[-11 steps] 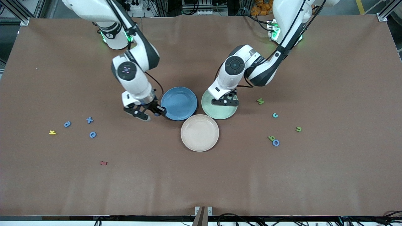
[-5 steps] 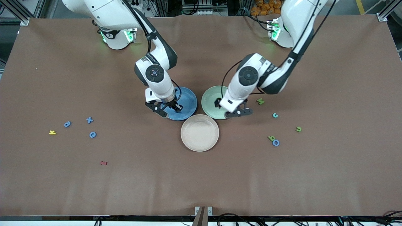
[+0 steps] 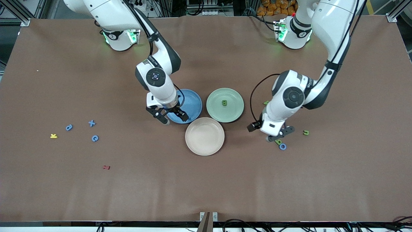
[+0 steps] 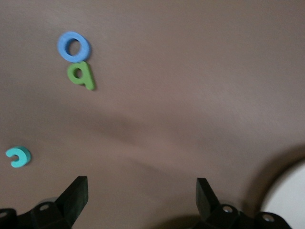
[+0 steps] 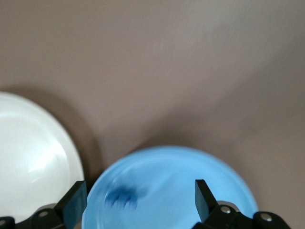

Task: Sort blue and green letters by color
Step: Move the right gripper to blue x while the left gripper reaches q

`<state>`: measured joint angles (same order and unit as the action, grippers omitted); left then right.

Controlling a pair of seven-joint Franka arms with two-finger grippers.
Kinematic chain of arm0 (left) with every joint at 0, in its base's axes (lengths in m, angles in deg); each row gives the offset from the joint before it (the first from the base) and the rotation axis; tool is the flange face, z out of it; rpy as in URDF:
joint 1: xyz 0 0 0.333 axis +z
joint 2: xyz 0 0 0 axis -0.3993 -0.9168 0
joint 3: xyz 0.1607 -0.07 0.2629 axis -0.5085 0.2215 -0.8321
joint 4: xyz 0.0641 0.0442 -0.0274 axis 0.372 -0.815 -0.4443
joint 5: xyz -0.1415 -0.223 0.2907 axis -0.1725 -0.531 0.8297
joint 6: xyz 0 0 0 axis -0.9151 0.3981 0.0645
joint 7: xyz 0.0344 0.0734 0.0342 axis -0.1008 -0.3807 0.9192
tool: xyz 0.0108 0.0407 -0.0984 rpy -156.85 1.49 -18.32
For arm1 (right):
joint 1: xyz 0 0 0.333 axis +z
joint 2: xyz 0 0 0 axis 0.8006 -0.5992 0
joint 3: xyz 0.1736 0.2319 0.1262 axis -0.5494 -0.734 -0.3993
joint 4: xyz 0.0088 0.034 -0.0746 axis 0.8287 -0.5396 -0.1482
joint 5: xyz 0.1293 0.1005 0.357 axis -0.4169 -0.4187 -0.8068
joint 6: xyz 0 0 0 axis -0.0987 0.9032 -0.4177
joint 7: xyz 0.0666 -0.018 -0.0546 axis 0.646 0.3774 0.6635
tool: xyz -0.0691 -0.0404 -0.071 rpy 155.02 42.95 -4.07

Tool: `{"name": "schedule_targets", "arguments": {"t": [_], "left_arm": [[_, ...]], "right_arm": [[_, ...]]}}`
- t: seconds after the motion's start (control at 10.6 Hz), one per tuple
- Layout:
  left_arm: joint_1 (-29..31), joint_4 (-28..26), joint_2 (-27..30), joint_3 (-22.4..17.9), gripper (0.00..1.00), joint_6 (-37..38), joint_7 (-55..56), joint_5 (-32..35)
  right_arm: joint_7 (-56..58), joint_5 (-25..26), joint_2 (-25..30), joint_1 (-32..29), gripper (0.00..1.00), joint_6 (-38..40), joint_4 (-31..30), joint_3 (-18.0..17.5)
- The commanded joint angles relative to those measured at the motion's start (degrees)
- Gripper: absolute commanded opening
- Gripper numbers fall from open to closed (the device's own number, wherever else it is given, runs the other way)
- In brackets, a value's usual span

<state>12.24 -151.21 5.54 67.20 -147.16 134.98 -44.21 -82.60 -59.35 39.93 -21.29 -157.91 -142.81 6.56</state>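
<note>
- Front view is showing three round plates clustered at the table's middle: a blue plate (image 3: 190, 104), a pale green plate (image 3: 233, 111) beside it toward the left arm's end, and a cream plate (image 3: 204, 136) nearer the camera than both.
- Right gripper (image 3: 170, 117) is hanging over the blue plate's camera-side rim with its fingers spread wide and nothing between them.
- Right wrist view is showing a blurred small blue letter (image 5: 121, 197) lying in the blue plate.
- One dark green letter (image 3: 224, 103) is lying in the pale green plate.
- Left gripper (image 3: 279, 134) is hovering low over the table toward the left arm's end, fingers spread wide and holding nothing.
- Left wrist view is showing a green letter with a stem (image 4: 81, 76) touching a blue ring-shaped letter (image 4: 73, 46), with a small teal C-shaped letter (image 4: 18, 156) lying apart from them.
- Another green letter (image 3: 306, 132) is sitting toward the left arm's end, and a further green piece (image 3: 266, 102) is peeking out beside the left arm.
- Three loose blue letters are lying toward the right arm's end: an X (image 3: 92, 123), a rounded one (image 3: 69, 127) and a ring-shaped one.
- Yellow letter (image 3: 53, 136) and dark red letter (image 3: 106, 167) are lying near that group.
</note>
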Motion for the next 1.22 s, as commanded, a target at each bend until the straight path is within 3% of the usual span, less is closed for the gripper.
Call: {"name": "schedule_targets", "arguments": {"t": [0.0, 0.28, 0.47, 0.66, 0.85, 0.94, 1.13], "left_arm": [[-1.3, 4.8, -5.2, -3.2, 1.0, 0.7, 4.8, 1.1], [-3.8, 7.2, -7.8, -7.8, 1.0, 1.1, 5.7, 3.5], [-3.3, 7.8, -8.8, -8.0, 1.0, 1.1, 5.0, 7.1], [-3.1, 8.1, -9.3, -8.2, 1.0, 1.1, 5.6, 7.2], [-2.9, 8.1, -9.6, -8.3, 1.0, 1.1, 5.5, 7.3], [-2.8, 8.1, -9.6, -8.5, 1.0, 1.1, 5.0, 7.6], [-2.6, 8.0, -10.0, -9.0, 1.0, 1.0, 4.5, 10.3]], "right_arm": [[11.1, -0.3, 4.6, -9.5, 1.0, 6.7, -0.5, -0.5], [26.9, 0.0, 8.2, -20.5, 1.0, 12.3, -0.9, -0.5], [32.9, 0.3, 9.0, -28.0, 1.0, 14.8, -1.1, -0.1], [33.0, 0.5, 9.3, -34.2, 1.0, 14.2, -1.3, 0.3], [33.0, 0.5, 9.2, -36.2, 1.0, 13.7, -1.7, 2.9], [33.1, 0.5, 9.2, -36.3, 1.0, 12.2, -3.2, 4.3], [33.9, 0.6, 8.5, -37.3, 1.0, -0.9, -11.3, 5.5]]}}
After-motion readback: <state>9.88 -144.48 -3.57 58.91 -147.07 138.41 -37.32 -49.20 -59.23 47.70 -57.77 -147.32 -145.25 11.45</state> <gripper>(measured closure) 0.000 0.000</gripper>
